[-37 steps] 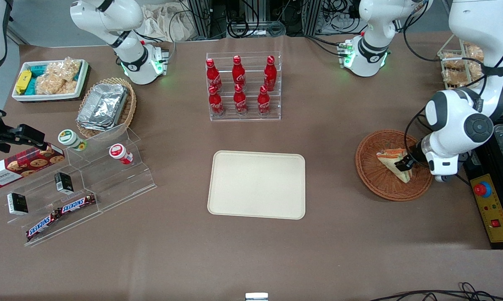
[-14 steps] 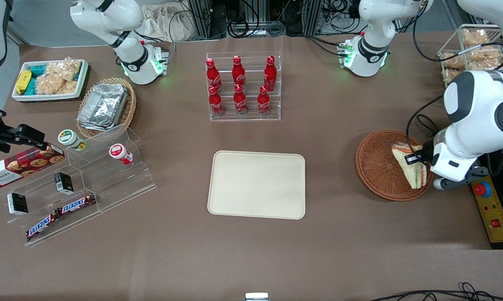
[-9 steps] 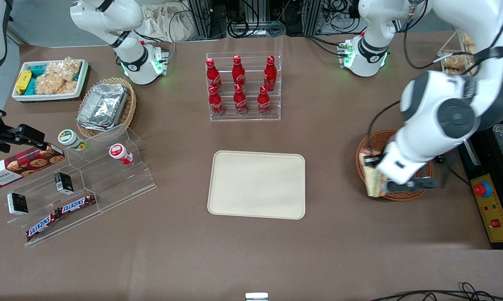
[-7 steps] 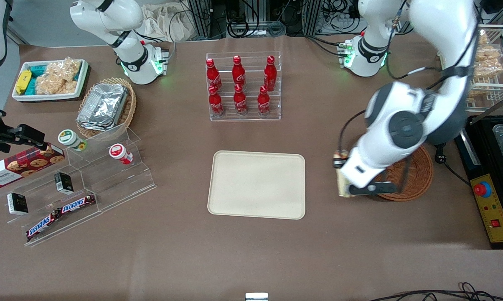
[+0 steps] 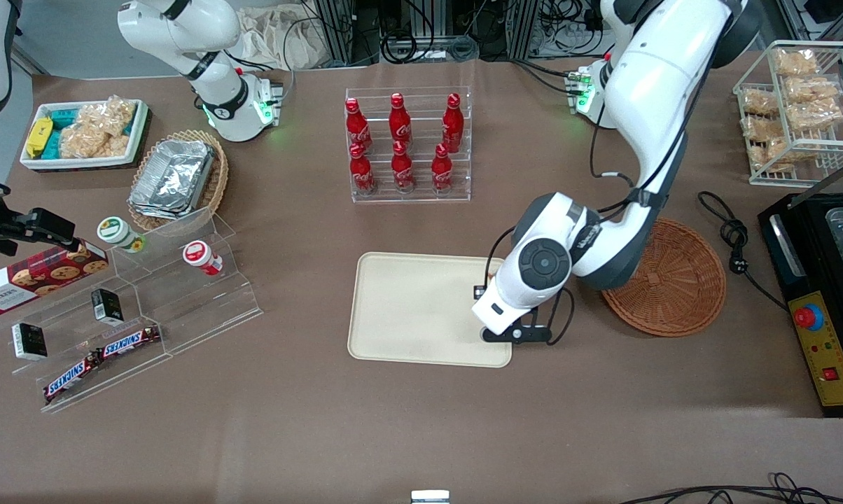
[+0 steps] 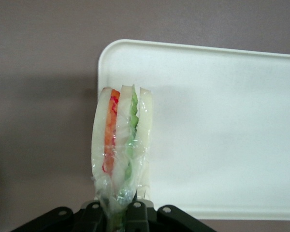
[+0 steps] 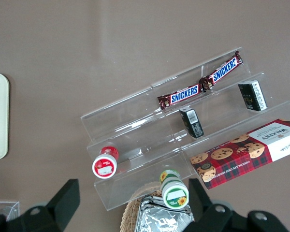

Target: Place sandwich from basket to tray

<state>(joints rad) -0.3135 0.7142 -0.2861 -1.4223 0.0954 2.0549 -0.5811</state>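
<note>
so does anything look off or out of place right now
Nothing stands out. The gripper is shut on the sandwich, holding it above the edge of the tray nearest the basket. The wrap looks intact, the basket sits flat with nothing in it, and the cola bottles stand upright.

sandwich (image 6: 121, 145) hidden under arm in front view, hand (image 6: 122, 212) fully in frame

The brown tabletop (image 5: 421, 420) carries the tray (image 5: 407, 308), the basket (image 5: 673, 280), a bottle rack (image 5: 409, 145) and a clear stepped stand (image 5: 134, 308).
</note>
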